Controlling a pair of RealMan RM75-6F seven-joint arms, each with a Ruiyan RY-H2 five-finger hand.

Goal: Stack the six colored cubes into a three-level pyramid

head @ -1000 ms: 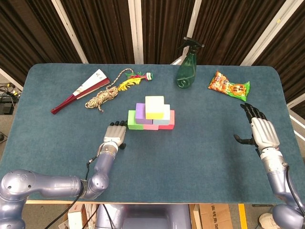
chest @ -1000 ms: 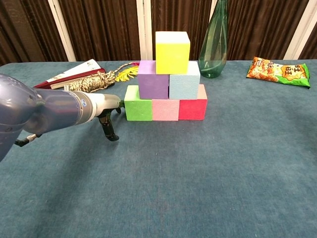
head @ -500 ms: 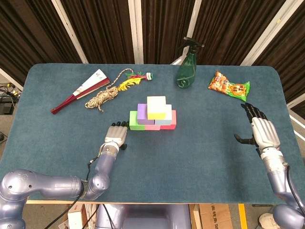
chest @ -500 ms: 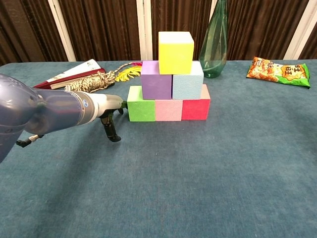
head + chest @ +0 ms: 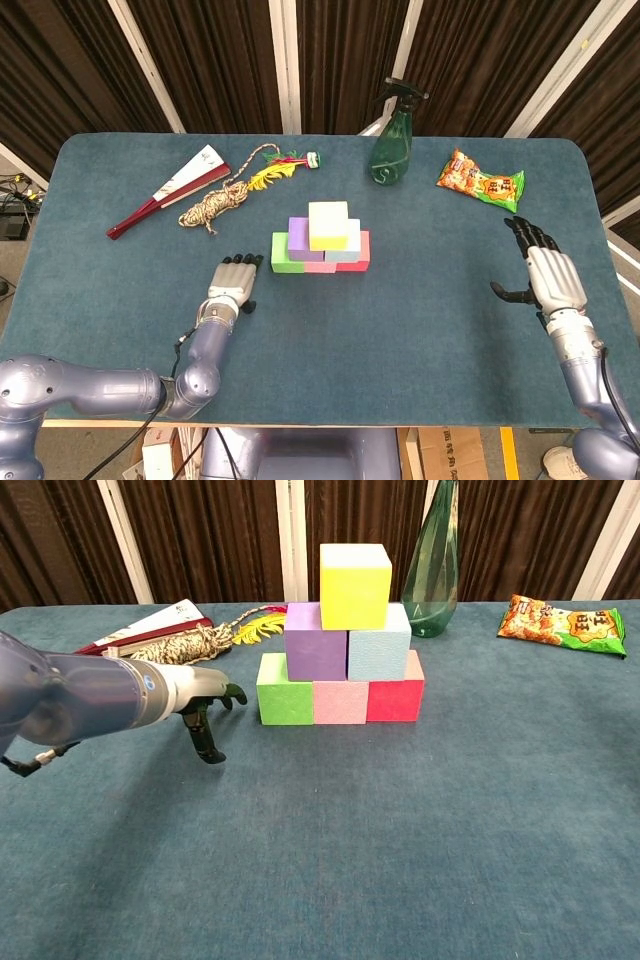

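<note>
The six-cube pyramid stands complete mid-table, the yellow foam cube [image 5: 355,572] topping purple, pale blue, green, pink and red. The left hand [image 5: 232,281] (fingers spread, empty) sits just beside it; the right hand [image 5: 545,273], also open-fingered and empty, rests well apart. Judging by this, only withdrawal remains, without nudging the base.

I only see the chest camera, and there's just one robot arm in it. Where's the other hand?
Observer: The right hand is over the table near its right edge, closer to the robot than the snack bag. Its fingers are spread and it holds nothing.
Operator: Is the left hand touching the green block?
Observer: No. In the head view a strip of bare table shows between the left hand and the green cube.
Operator: The bottle's top is cut off for me. What's up there?
Observer: A black trigger sprayer. It's a spray bottle.
</note>
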